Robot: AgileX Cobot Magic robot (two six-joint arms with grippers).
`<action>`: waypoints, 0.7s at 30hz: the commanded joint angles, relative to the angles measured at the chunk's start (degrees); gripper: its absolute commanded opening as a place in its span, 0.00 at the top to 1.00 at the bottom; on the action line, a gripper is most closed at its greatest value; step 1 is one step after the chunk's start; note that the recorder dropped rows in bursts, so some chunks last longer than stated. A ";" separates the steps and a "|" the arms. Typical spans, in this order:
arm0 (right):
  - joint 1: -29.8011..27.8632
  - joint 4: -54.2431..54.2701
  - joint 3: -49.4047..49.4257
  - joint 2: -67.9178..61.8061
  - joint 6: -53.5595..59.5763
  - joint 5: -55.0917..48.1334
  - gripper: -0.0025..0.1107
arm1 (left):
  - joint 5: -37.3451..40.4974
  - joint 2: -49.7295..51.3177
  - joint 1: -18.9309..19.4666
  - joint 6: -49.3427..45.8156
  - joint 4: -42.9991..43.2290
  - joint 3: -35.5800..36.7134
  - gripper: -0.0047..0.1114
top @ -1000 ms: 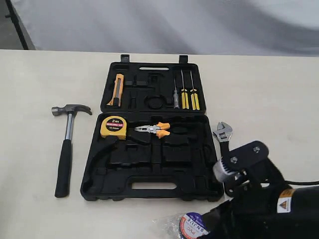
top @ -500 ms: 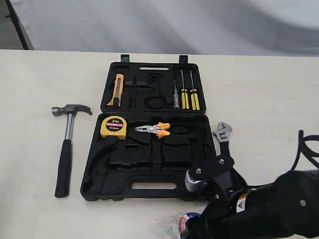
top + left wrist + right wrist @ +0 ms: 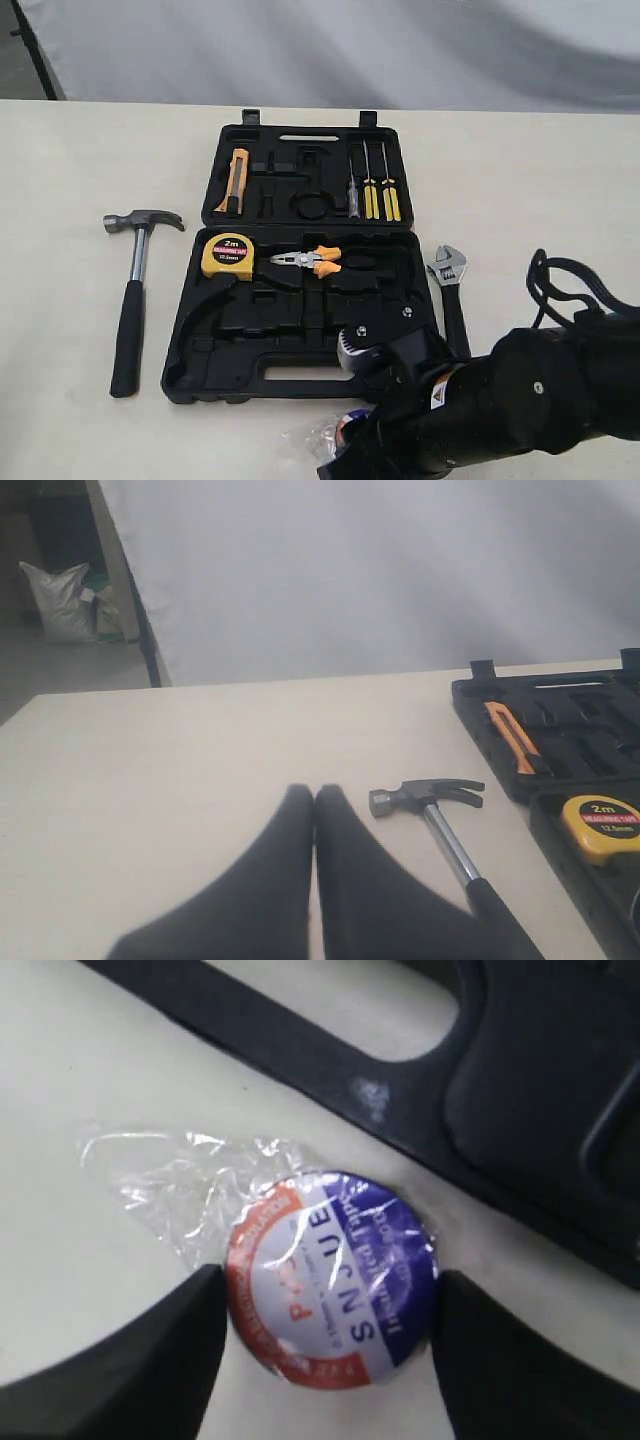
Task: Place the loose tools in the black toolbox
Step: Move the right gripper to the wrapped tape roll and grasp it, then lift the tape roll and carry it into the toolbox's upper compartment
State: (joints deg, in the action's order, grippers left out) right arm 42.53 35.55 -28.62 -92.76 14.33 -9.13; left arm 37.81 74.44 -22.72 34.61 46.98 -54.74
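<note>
- Tape roll [image 3: 330, 1275]: round, glossy, printed blue, white and red; crinkled clear wrap [image 3: 160, 1175]; on table [image 3: 80, 1040], just beside toolbox [image 3: 520, 1090] front rim.
- Right gripper [image 3: 328, 1285]: fingers spread, 1 each side of roll.
- Left gripper [image 3: 314, 798]: fingers closed, empty; hammer [image 3: 425, 798] near.

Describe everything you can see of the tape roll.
The tape roll is small and round, lying flat on the table, its blue, white and orange-red printed label facing up. Crumpled clear wrap trails from one side. It sits just outside the handle-side edge of the black toolbox, between the open fingers of the right gripper; contact unclear.
</note>
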 commanded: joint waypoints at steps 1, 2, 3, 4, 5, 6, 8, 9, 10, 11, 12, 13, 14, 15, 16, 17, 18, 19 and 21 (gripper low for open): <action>0.22 -0.17 0.60 -1.37 -0.13 -1.78 0.63 | -0.97 -0.46 0.19 0.59 -0.78 0.53 0.95; 0.22 -0.17 0.60 -1.37 -0.13 -2.05 0.68 | -0.97 -0.46 0.19 0.59 -0.78 0.53 0.95; 0.22 -0.17 0.60 -1.37 -0.13 -2.45 0.75 | -0.97 -0.46 0.19 0.59 -0.78 0.53 0.95; 0.22 -0.17 0.60 -1.37 -0.13 -3.03 0.81 | -0.97 -0.46 0.19 0.59 -0.78 0.53 0.95; 0.22 -0.17 0.48 -1.37 -0.13 -3.80 0.88 | -0.97 -0.46 0.19 0.59 -0.78 0.53 0.95; 0.22 -0.17 0.38 -1.25 -0.13 -4.72 0.92 | -0.97 -0.46 0.19 0.59 -0.78 0.53 0.95; 0.22 -0.27 0.02 -0.53 -0.13 -6.62 0.98 | -0.97 -0.46 0.19 0.59 -0.78 0.53 0.95; 0.22 -0.26 -0.08 0.12 -0.13 -7.18 0.98 | -0.97 -0.46 0.19 0.59 -0.78 0.53 0.95; 0.22 -0.26 -0.08 0.80 -0.13 -7.60 0.98 | -0.97 -0.46 0.19 0.59 -0.78 0.53 0.95; 0.22 -0.26 -0.08 1.97 -0.13 -8.03 0.98 | -0.97 -0.46 0.19 0.59 -0.78 0.53 0.95; 0.22 -0.26 -0.08 2.90 -0.13 -8.42 0.98 | -0.97 -0.46 0.19 0.59 -0.78 0.53 0.95; 0.22 -0.26 -0.08 4.15 -0.13 -8.96 0.98 | -0.97 -0.46 0.19 0.59 -0.78 0.53 0.95; 0.22 -0.26 -0.08 5.54 -0.13 -9.37 0.98 | -0.97 -0.46 0.19 0.59 -0.78 0.53 0.95; 0.22 -0.26 -0.08 6.70 -0.23 -9.37 0.98 | -0.97 -0.46 0.19 0.59 -0.78 0.53 0.95; 0.22 -0.26 -0.08 8.21 -0.23 -9.37 0.98 | -0.97 -0.46 0.19 0.59 -0.78 0.53 0.95; 0.22 -0.26 -0.08 9.81 -0.23 -9.37 0.98 | -0.97 -0.46 0.19 0.59 -0.78 0.53 0.95; 0.22 -0.26 -0.08 11.41 -0.23 -9.37 0.98 | -0.97 -0.46 0.19 0.59 -0.78 0.53 0.95; 0.22 -0.26 -0.08 13.03 -0.23 -9.37 0.98 | -0.97 -0.46 0.19 0.59 -0.78 0.53 0.95; 0.22 -0.26 -0.08 15.80 -0.12 -9.01 0.98 | -0.97 -0.46 0.19 0.59 -0.78 0.53 0.95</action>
State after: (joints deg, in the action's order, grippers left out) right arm 42.53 35.55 -28.83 -80.46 14.33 -18.21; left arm 37.81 74.44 -22.72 34.61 46.98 -54.74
